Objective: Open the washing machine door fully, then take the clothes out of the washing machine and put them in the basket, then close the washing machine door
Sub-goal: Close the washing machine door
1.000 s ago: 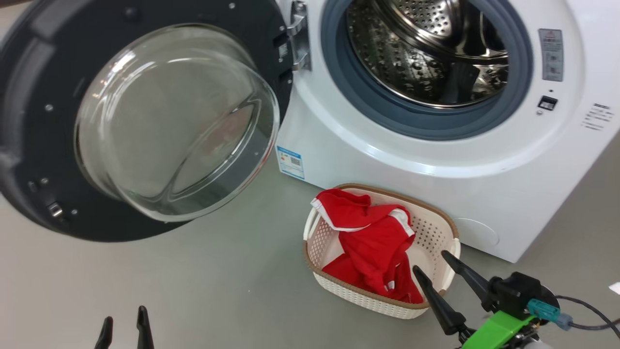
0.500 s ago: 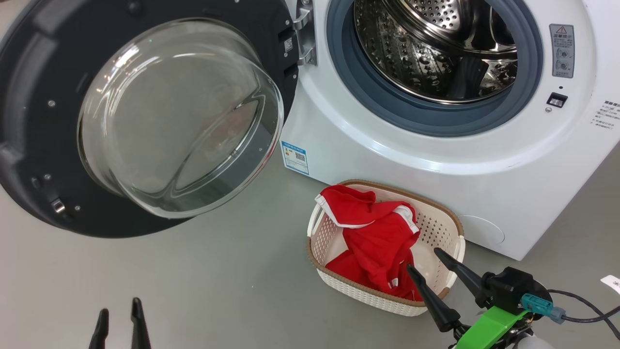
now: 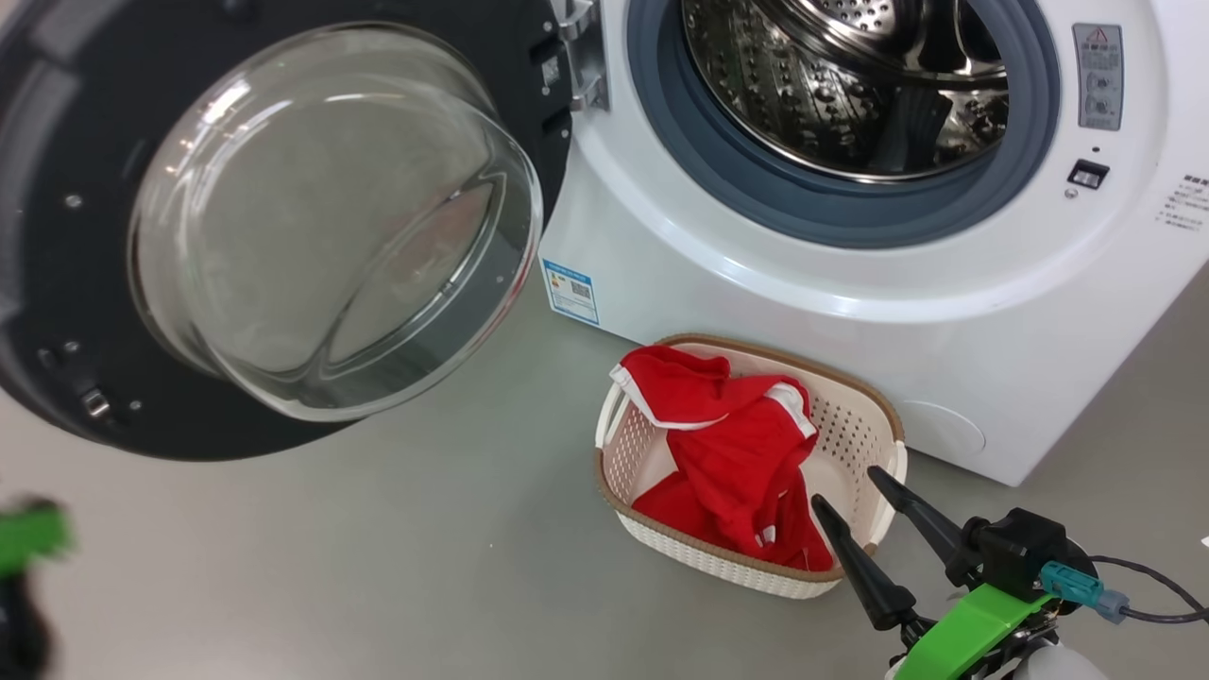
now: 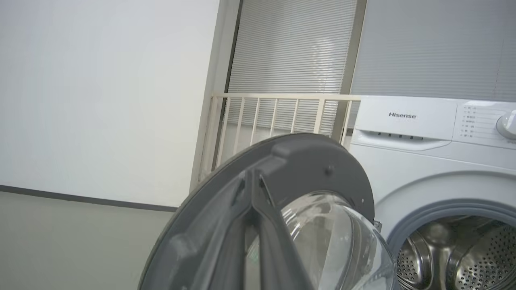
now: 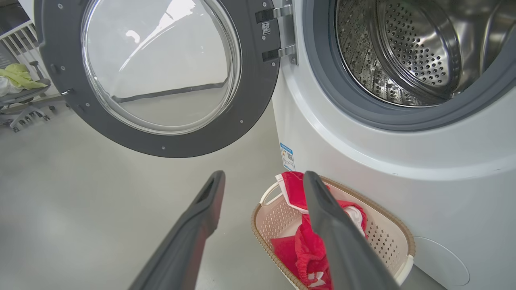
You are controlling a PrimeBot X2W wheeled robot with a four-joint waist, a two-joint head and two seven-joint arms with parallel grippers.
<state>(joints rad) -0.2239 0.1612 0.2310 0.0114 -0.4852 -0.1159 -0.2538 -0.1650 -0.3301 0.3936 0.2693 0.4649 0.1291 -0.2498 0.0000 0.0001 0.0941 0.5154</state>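
Note:
The washing machine door (image 3: 57,283) stands swung wide to the left, its glass bowl (image 3: 331,227) bulging toward me. The white washing machine (image 3: 756,283) shows a bare steel drum (image 3: 850,85). Red clothes (image 3: 737,453) lie heaped in the cream basket (image 3: 855,430) on the floor before the machine. My right gripper (image 3: 850,493) hovers open at the basket's near right corner, holding nothing. In the left wrist view my left gripper (image 4: 253,177) is shut and empty, its fingers lined up with the door's rim (image 4: 314,161). I cannot tell whether they touch it.
A blurred green part of my left arm (image 3: 28,534) sits at the lower left edge. A cream railing (image 4: 282,117) stands behind the door. An office chair with yellow-green cloth (image 5: 20,80) is beyond the door. A cable (image 3: 1152,590) trails from my right wrist.
The left gripper has shut and its fingers have left the bottom of the head view, where the arm is now a blur at the left edge. The camera shifted slightly.

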